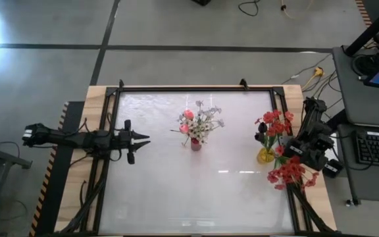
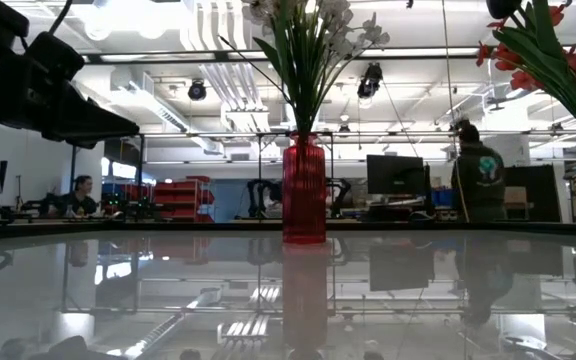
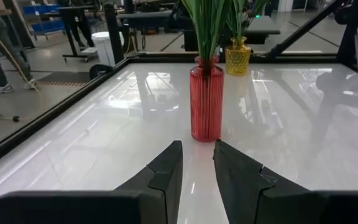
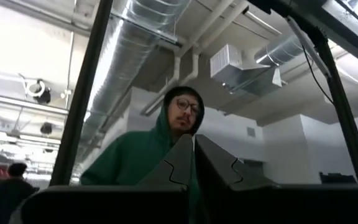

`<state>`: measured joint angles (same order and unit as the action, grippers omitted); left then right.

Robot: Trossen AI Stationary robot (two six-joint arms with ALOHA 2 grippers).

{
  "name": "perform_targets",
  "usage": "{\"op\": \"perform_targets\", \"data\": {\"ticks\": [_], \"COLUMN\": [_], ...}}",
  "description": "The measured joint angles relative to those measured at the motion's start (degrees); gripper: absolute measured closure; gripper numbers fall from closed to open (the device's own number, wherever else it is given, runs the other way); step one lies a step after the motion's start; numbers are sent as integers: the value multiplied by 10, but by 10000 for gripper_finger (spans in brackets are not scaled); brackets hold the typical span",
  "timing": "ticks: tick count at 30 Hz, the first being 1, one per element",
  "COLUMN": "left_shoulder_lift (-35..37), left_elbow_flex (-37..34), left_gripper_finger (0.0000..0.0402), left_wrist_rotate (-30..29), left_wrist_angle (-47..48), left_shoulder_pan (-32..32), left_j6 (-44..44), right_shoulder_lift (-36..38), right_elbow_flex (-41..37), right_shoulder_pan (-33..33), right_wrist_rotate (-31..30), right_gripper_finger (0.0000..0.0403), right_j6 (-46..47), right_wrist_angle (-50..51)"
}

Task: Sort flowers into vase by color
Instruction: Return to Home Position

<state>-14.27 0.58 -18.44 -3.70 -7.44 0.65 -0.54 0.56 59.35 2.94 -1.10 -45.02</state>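
Observation:
A red ribbed vase (image 3: 206,102) stands on its base mid-table and holds pink and white flowers (image 1: 199,124) on green stems. A gold vase (image 1: 265,157) near the right edge holds red flowers (image 1: 275,124). Another red bunch (image 1: 288,173) leans out of the gold vase by the right arm (image 1: 308,141). My left gripper (image 3: 197,144) hovers level at the table's left, pointing at the red vase. It is open, with a narrow gap and nothing in it. My right gripper (image 4: 193,138) is shut and tilted up toward the ceiling, holding nothing.
A black frame rail (image 1: 196,87) borders the glossy white table top. Bare surface lies between my left gripper and the red vase, and across the near half. A person in a green hoodie (image 4: 148,155) stands beyond the table. A desk with a keyboard (image 1: 377,146) is at the right.

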Motion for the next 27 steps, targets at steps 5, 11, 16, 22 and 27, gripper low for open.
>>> {"op": "perform_targets", "data": {"ticks": [5,11,16,22,27], "left_shoulder_lift": [-1,5,33,79,103], "left_elbow_flex": [0,0,0,0,0], "left_gripper_finger": [322,322,322,322,322], "left_wrist_rotate": [0,0,37,40,45], "left_wrist_angle": [0,-4,-44,-6,6], "left_shoulder_pan": [0,0,0,0,0], "left_j6": [-1,-28,-96,-109,-111], "right_shoulder_lift": [0,0,0,0,0], "right_elbow_flex": [0,0,0,0,0], "right_shoulder_pan": [0,0,0,0,0], "right_wrist_rotate": [0,0,0,-1,-1], "right_gripper_finger": [390,390,390,390,390], "right_j6": [-29,-34,-38,-63,-60], "right_wrist_angle": [3,21,22,17,76]}}
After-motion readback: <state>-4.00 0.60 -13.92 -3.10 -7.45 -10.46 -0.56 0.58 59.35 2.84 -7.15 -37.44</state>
